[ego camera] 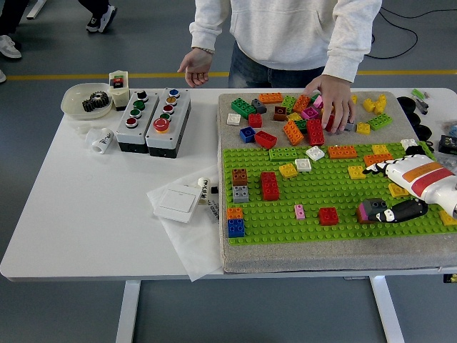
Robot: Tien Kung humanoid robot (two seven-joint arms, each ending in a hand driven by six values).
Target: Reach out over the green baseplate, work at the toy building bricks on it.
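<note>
The white table (86,214) spreads out to the left of my fingers, and on it lies the grey mat carrying the green baseplate (314,196), which runs under my right hand (400,193) and away to its left. A person stands at the far side, one hand (332,107) pressed on the loose bricks (293,118) heaped well beyond my fingertips, the other hand (194,68) lifted off the table.

My right hand comes in from the right edge, fingers spread and relaxed, holding nothing. Just at the tips of my lower fingers (403,209) sits the small stack, a dark grey brick on a magenta one (370,211), touching or very nearly so. A red brick (328,215) sits further left of it, a pink one (299,211) beyond that.

I judge I am at the step of working on that stack, with the grey brick already set in place and let go. The next move calls for lifting thumb and fingers clear of the grey brick without shoving it sideways off its studs.
</note>
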